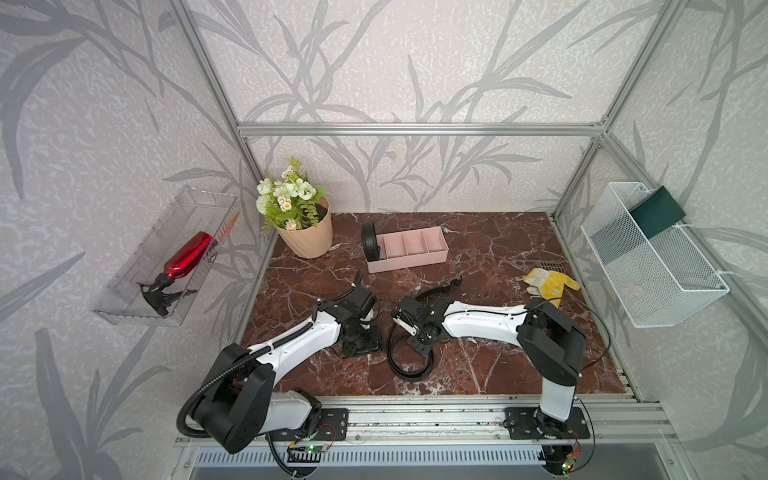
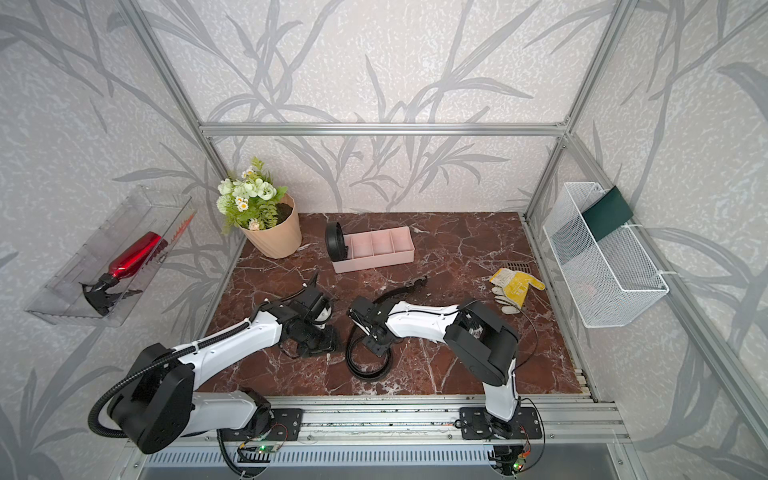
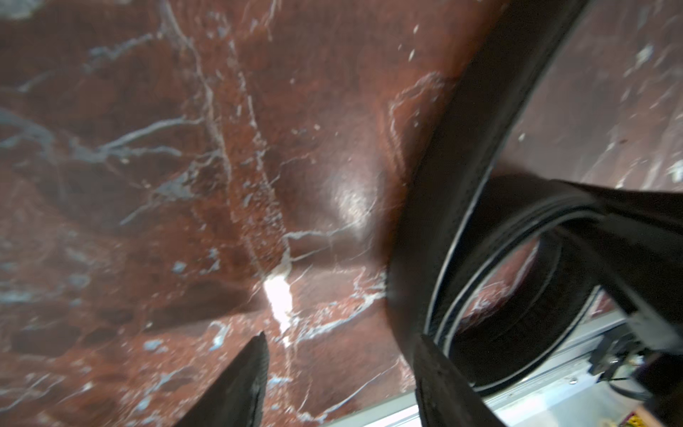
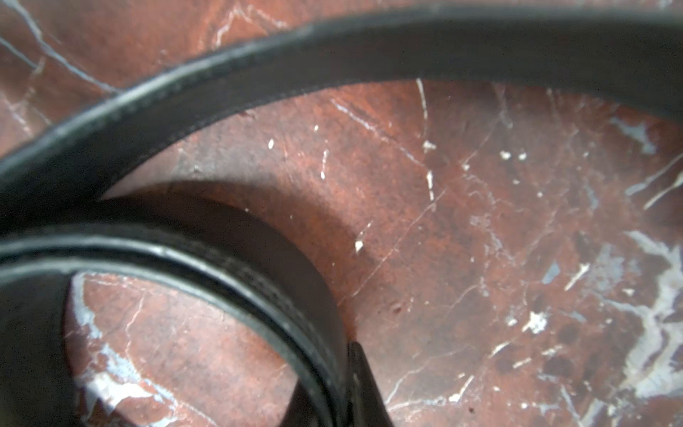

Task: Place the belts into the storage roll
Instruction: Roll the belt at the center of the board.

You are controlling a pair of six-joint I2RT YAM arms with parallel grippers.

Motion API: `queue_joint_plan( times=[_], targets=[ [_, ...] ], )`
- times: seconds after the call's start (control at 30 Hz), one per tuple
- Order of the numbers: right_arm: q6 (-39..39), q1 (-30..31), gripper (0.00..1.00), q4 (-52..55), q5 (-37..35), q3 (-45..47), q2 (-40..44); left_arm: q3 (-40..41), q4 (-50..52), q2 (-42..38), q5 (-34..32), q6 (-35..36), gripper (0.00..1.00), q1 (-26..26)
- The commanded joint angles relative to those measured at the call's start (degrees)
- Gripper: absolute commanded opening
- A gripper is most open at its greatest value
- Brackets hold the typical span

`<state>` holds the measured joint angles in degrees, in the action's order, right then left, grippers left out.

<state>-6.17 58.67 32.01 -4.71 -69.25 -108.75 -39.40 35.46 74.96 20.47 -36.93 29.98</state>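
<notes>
Two belts are in play. One coiled belt [image 1: 370, 242] already stands on edge in the end compartment of the pink storage roll [image 1: 409, 261], nearest the flowerpot [image 1: 309, 239]; its other three compartments look empty. The second belt [image 1: 409, 365] lies on the marble tabletop [image 1: 498, 353] near the front rail, half wound into a loose loop, its buckle end [image 1: 451, 283] trailing back toward the tray. The right gripper [image 1: 405, 326] is pressed together, pinching the inner turns of that loop, as the right wrist view shows. The left gripper [image 3: 338, 384] sits just beside the coil with its jaws spread, holding nothing. My read: coiling is under way. Next, the trailing tail needs winding in tight enough to fit a compartment before any lift.
</notes>
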Motion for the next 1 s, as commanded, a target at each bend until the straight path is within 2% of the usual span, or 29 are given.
queue_joint_plan(
  times=[0.0,0.17,0.4,0.5,0.6,0.67,0.77,0.83,0.97],
  targets=[
    [-0.2,1.3,0.00,-3.1,-0.2,-1.0,-2.9,0.3,-6.1,-1.2,1.4,-5.0,0.63,0.0],
    [-1.3,1.3,0.00,-2.3,-0.3,-2.0,-3.9,0.6,-9.0,2.8,2.6,-5.7,0.63,1.1],
    [-2.7,1.3,0.00,-2.7,-0.2,-2.4,-4.1,1.3,-9.6,10.4,-0.7,-3.8,0.58,2.8],
    [-4.0,1.3,0.00,-3.4,0.2,-2.0,-3.7,-0.3,-8.5,14.3,-2.5,-1.8,0.44,3.0],
    [-7.1,0.9,0.00,-3.7,1.5,-0.7,-2.3,-3.2,-5.4,17.6,-4.4,1.6,0.18,3.2],
    [-11.1,-0.6,0.01,-3.8,3.3,1.3,-0.1,-5.0,-3.1,18.8,-5.9,4.0,0.08,3.2],
    [-18.9,-5.7,0.21,-5.8,8.1,6.6,6.2,-8.2,0.7,20.4,-7.8,8.3,0.00,3.2],
    [-23.7,-9.2,0.36,-9.8,11.5,11.2,12.9,-10.4,3.5,21.3,-9.5,11.1,0.00,3.3],
    [-30.0,-17.0,0.43,-18.6,17.0,15.9,20.7,-13.1,7.1,22.2,-13.0,14.5,0.00,3.4]
  ],
)
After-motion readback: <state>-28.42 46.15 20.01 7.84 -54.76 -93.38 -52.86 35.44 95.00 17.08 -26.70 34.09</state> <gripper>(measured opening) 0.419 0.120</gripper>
